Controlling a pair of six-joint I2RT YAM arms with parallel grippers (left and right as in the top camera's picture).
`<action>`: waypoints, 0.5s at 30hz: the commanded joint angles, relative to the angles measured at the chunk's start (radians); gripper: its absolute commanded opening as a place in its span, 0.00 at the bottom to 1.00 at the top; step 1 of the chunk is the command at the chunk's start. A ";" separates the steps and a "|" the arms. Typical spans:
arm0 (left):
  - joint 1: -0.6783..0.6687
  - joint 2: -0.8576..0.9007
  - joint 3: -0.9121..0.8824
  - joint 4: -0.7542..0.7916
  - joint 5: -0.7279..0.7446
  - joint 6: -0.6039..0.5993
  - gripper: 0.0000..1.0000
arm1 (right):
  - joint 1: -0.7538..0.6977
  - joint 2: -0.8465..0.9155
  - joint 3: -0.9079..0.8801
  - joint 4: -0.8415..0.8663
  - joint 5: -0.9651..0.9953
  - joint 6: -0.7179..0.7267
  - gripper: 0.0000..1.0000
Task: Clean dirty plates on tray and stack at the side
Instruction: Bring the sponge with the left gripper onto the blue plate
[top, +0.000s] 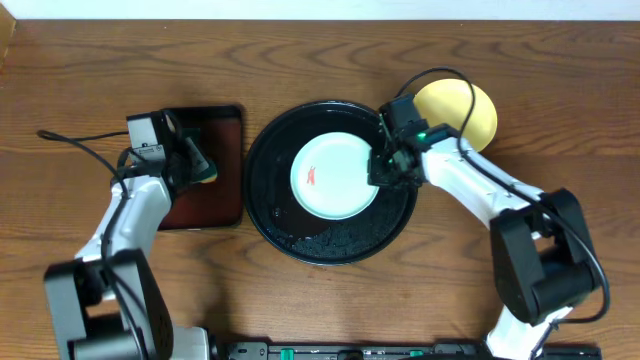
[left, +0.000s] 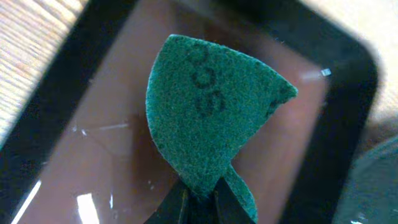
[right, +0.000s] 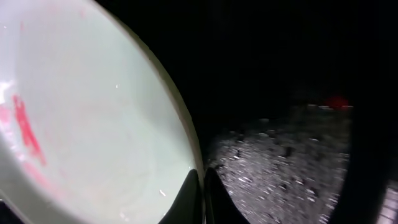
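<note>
Overhead: black tray (top: 262, 195) sits mid-table (top: 90, 60). The mint-white plate (top: 335, 180), with a red smear, lies inside the tray, and the yellow plate (top: 475, 112) is on the table just beside the tray's upper-right rim. Over the tray, the right fingers (top: 382, 168) are at the mint-white plate's right edge. Left of the tray, the left fingers (top: 200, 165) hang above a brown tray (top: 215, 205). Left wrist: left fingers (left: 177, 208) clenched on a green scouring pad (left: 205, 118), with the brown tray (left: 112, 143) underneath. Right wrist: right fingers (right: 186, 199) pinched on the mint-white plate (right: 93, 124) at its rim, with speckled black tray (right: 280, 162) floor beside it.
</note>
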 joint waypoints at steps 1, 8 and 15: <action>0.003 0.093 -0.004 0.017 -0.002 0.016 0.08 | 0.014 0.008 0.010 0.006 -0.020 0.008 0.01; 0.003 0.159 -0.004 0.040 -0.002 0.017 0.08 | 0.014 0.007 0.010 -0.004 -0.043 0.006 0.01; 0.003 0.040 0.018 0.019 -0.002 0.017 0.07 | 0.022 0.008 0.010 -0.005 -0.022 -0.066 0.01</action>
